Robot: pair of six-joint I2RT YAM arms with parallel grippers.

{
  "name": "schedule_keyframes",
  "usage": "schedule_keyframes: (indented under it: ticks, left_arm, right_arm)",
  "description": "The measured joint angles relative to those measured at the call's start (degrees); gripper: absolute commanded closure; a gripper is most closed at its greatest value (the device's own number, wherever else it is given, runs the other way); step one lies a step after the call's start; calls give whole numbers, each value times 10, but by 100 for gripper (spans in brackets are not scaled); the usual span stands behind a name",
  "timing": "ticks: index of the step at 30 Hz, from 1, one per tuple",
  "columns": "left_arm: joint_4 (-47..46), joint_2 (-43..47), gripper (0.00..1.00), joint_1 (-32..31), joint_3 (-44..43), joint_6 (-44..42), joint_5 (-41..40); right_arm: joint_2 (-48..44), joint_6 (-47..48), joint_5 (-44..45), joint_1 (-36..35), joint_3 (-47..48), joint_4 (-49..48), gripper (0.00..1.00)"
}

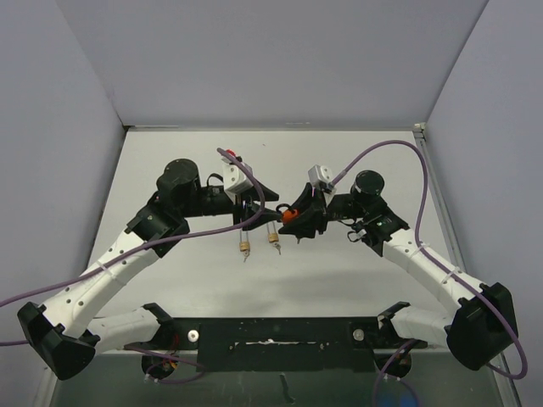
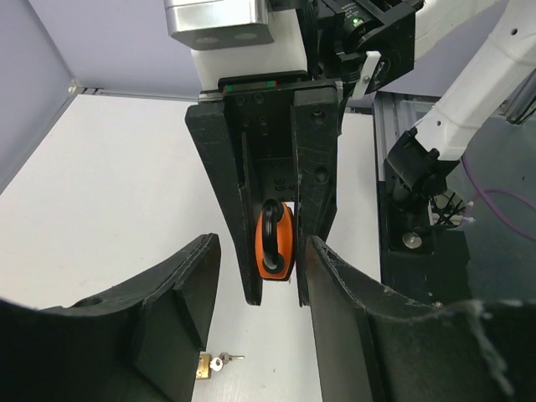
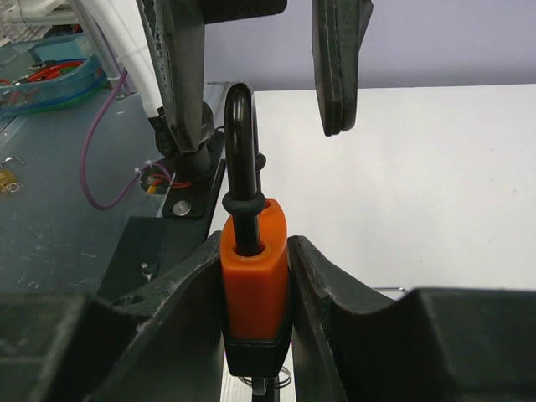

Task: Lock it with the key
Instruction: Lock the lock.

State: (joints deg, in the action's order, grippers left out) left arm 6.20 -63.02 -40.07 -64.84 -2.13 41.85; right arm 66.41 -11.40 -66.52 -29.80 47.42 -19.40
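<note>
White table [image 1: 339,280], pale lavender walls [image 1: 271,59]

I count one orange-bodied padlock with a black shackle [image 3: 254,276]. Two small brass-coloured pieces lie on the white counter [image 1: 187,284], the first brass piece [image 1: 244,247] and the second brass piece [image 1: 273,238]. Each has a silvery bit attached, too small to name for certain. There are two white-and-black robot arms, each ending in one black two-fingered end effector: the left end effector [image 1: 265,202] and the right end effector [image 1: 297,219]. Two purple cables [image 1: 392,143] loop off them.
</note>
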Motion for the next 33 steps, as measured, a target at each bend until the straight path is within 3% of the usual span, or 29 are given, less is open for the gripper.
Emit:
schedule_keyframes:
  ticks: [8, 21, 33]
  left_arm:
    - [2, -3, 63, 0, -17, -2, 2]
    - [25, -10, 66, 0, -20, -13, 6]
    - [33, -16, 80, 0, -20, -17, 9]
  right_arm:
    - [10, 7, 0, -7, 0, 15, 100]
    - [10, 18, 0, -10, 0, 29, 100]
    - [10, 19, 1, -10, 0, 33, 100]
